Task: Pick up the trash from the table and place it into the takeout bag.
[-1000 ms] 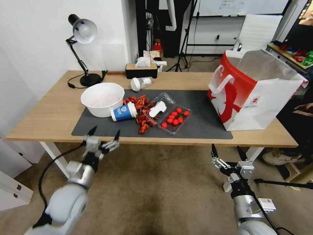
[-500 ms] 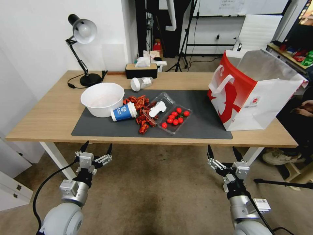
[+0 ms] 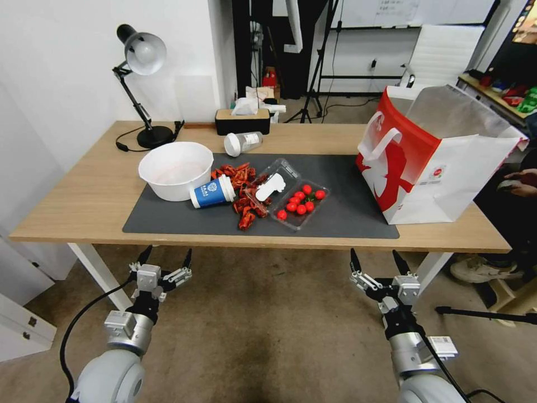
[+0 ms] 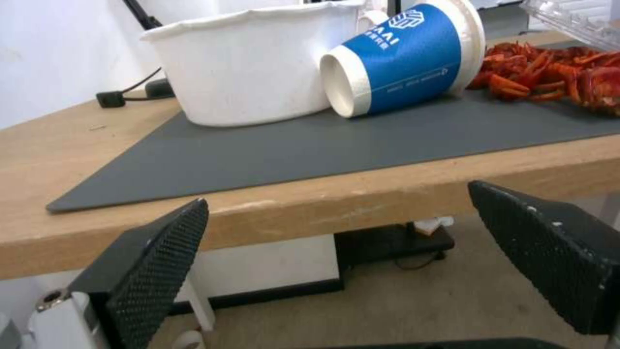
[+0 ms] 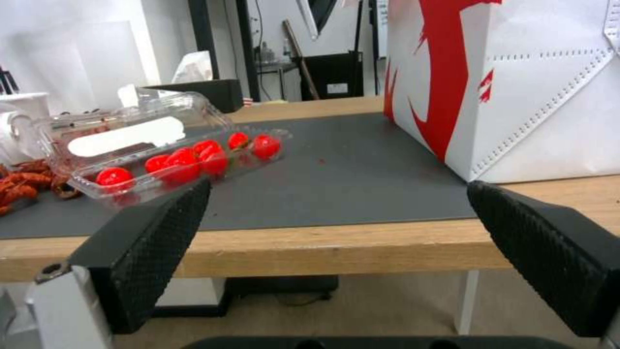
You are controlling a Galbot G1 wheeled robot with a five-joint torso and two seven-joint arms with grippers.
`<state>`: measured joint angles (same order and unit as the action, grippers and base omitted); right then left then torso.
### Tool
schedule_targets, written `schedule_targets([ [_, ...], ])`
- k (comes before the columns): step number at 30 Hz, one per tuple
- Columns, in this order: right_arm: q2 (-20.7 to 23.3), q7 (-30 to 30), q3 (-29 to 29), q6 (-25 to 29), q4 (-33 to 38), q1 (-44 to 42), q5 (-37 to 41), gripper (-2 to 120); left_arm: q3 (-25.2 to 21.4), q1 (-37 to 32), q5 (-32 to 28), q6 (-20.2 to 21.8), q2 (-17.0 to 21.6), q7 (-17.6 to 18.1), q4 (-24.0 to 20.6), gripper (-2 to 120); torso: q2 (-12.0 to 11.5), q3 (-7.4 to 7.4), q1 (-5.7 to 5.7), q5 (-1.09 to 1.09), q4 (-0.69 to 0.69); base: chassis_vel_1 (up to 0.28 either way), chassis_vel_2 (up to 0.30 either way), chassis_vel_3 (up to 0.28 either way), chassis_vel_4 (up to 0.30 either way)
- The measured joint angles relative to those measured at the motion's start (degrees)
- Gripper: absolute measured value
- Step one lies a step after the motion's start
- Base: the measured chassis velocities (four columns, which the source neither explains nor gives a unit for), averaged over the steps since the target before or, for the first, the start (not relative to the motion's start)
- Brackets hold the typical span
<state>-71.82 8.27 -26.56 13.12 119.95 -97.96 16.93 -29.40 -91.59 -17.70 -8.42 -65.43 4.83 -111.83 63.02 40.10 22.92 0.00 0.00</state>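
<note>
**Desk:** What's on the table (image 3: 84, 201)?

**Photographer:** On the dark grey mat (image 3: 341, 207), a white bowl (image 3: 175, 169) stands upright at the robot's left. A blue-and-white paper cup (image 3: 213, 192) lies on its side against it, beside a heap of red crayfish shells (image 3: 240, 193). An open clear clamshell box (image 3: 285, 196) holds cherry tomatoes (image 3: 300, 202). A clear white-lidded jar (image 3: 241, 143) lies on bare wood behind the mat, near a tissue box (image 3: 243, 120) and a desk lamp (image 3: 141, 73).

**Desk:** And the bag?

**Photographer:** The red-and-white takeout bag (image 3: 430, 157) stands open at the table's right end, its base partly on the mat, silvery lining showing.

**Desk:** The arms?

**Photographer:** Both hover just in front of the table's front edge, over the floor. The left gripper (image 3: 164, 262) has its fingers spread wide, empty, in front of the mat's left corner. The right gripper (image 3: 376, 263) is likewise splayed, holding nothing, in front of the gap between clamshell and bag.
</note>
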Motion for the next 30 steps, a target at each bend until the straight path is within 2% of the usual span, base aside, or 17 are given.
schedule_targets([
  [11,-0.2,-0.1,-0.2,0.0,0.2,-0.2,0.0,100,-0.8,1.9,-0.4,0.1,1.0,0.1,-0.6,100,0.0,0.00,0.00,-0.01,0.01,0.000,0.000,0.000,0.000],
  [17,0.2,-0.1,-0.3,-0.1,0.3,0.0,0.3,100,-0.3,8.1,-0.4,0.0,4.0,-0.8,-1.4,100,0.0,0.00,0.00,0.00,0.01,0.000,0.000,0.000,0.000],
  [18,0.5,0.0,-0.3,-0.2,0.4,0.1,0.4,100,1.2,12.2,-0.5,0.6,6.2,-2.6,-1.1,100,0.0,0.01,0.00,-0.01,0.00,0.000,0.000,0.000,0.000],
  [19,0.5,0.0,-0.3,-0.2,0.4,0.1,0.4,100,1.2,12.2,-0.5,0.6,6.2,-2.6,-1.1,100,0.0,0.01,0.00,-0.01,0.00,0.000,0.000,0.000,0.000],
  [21,0.8,0.1,-0.4,-0.4,0.6,0.3,0.7,100,3.0,16.5,-0.7,1.4,8.9,-5.5,-0.3,100,0.0,0.01,0.00,-0.01,-0.03,0.000,0.000,0.000,0.000],
  [22,1.0,0.1,-0.6,-0.7,0.8,0.4,1.1,100,4.5,20.0,-1.1,2.4,11.1,-8.2,0.6,100,0.0,0.01,0.00,0.00,-0.01,0.000,0.000,0.000,0.000],
  [23,1.0,0.1,-0.6,-0.7,0.8,0.4,1.1,100,4.5,20.0,-1.1,2.4,11.1,-8.2,0.6,100,0.0,0.01,0.00,0.00,-0.01,0.000,0.000,0.000,0.000],
  [26,1.2,0.2,-0.9,-0.9,1.0,0.3,1.3,100,8.3,27.8,-1.5,4.3,15.4,-14.9,4.4,100,0.0,0.01,0.00,-0.01,-0.01,0.000,0.000,0.000,0.000],
  [27,1.2,0.2,-0.9,-0.9,1.0,0.3,1.3,100,8.3,27.8,-1.5,4.3,15.4,-14.9,4.4,100,0.0,0.01,0.00,-0.01,-0.01,0.000,0.000,0.000,0.000],
  [30,1.2,0.2,-1.1,-1.0,1.1,0.1,1.3,100,12.0,34.7,-0.6,6.1,19.1,-20.8,7.6,100,0.0,0.01,0.00,-0.03,0.00,0.000,0.000,0.000,0.000],
])
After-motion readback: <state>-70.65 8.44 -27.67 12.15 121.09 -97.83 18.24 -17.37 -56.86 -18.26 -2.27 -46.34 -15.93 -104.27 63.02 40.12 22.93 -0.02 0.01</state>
